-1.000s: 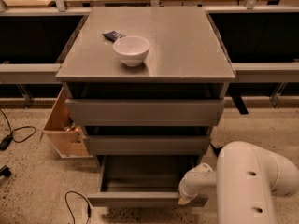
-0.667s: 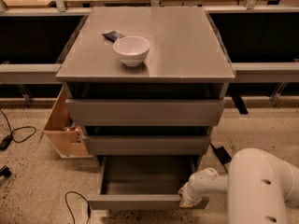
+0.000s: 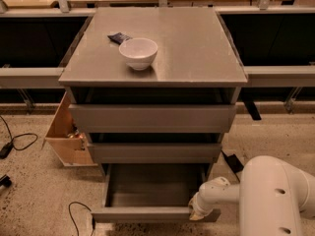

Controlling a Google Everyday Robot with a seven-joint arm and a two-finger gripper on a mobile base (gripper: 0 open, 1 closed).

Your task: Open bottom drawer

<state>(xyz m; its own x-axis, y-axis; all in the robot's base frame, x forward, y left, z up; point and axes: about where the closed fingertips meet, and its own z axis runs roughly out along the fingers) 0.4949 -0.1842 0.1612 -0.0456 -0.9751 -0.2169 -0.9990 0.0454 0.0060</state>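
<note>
- At the far left, a light wooden box [image 3: 63, 132] of pale raw board with square corners sits just beside the grey cabinet.
- On the table [image 3: 197, 48], a smooth matte grey slab, sits a glossy round white bowl [image 3: 139, 52]. A small dark packet [image 3: 119, 37] lies just behind it.
- The bottom drawer [image 3: 152, 188], lowest of three, stands well out of the cabinet with its shallow grey tray open to view. We judge the task done or nearly so, with at most a little travel left.
- Its front is plain, matte and handle-less, and the two upper drawers [image 3: 152, 118] look shut.
- The tool [image 3: 198, 212] sits at the right end of that drawer front, touching or just beside it. We cannot tell whether it is open or closed.
- To the right, the arm [image 3: 275, 195] has a smooth, rounded white shell.
</note>
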